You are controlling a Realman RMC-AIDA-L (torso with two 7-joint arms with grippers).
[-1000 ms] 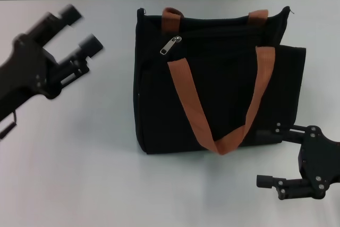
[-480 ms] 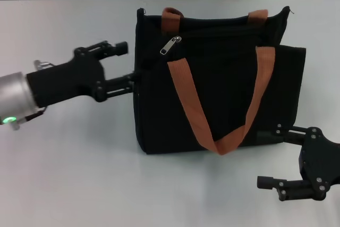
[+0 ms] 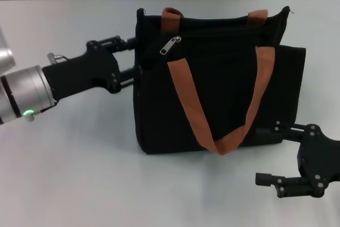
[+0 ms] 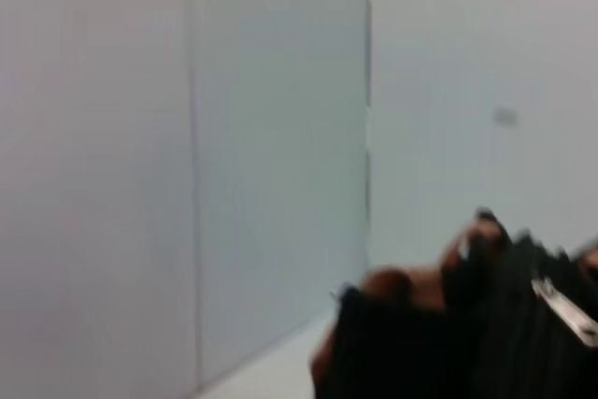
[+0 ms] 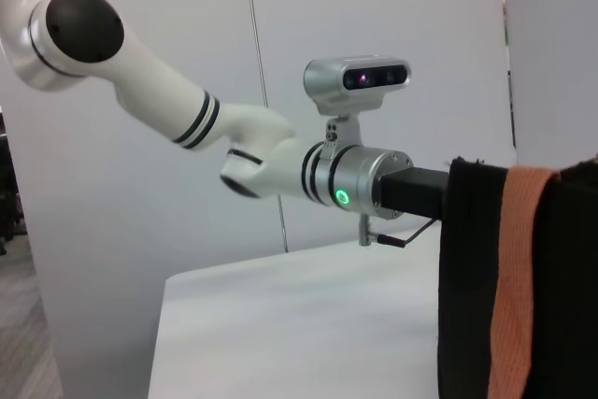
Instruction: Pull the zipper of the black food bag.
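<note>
While my left gripper (image 3: 130,57) sits spread at the bag's (image 3: 223,99) left side, I must reach the zipper (image 3: 170,44); right gripper (image 3: 271,152), apart, idles near the table's (image 3: 79,174) front-right corner.

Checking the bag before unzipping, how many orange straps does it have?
2: one strap hangs in a V down the bag's front, the other shows only its two ends at the top edge.

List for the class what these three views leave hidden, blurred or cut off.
1. Head view: the left tool reaches the side edge of the black food bag; contact cannot be told.
2. Left wrist view: blurred; the zipper is a pale streak, partly cut by the frame edge.
3. Right wrist view: the bag hides the left tool's fingertips.
4. Head view: the right tool sits open by the bag's near corner.
</note>
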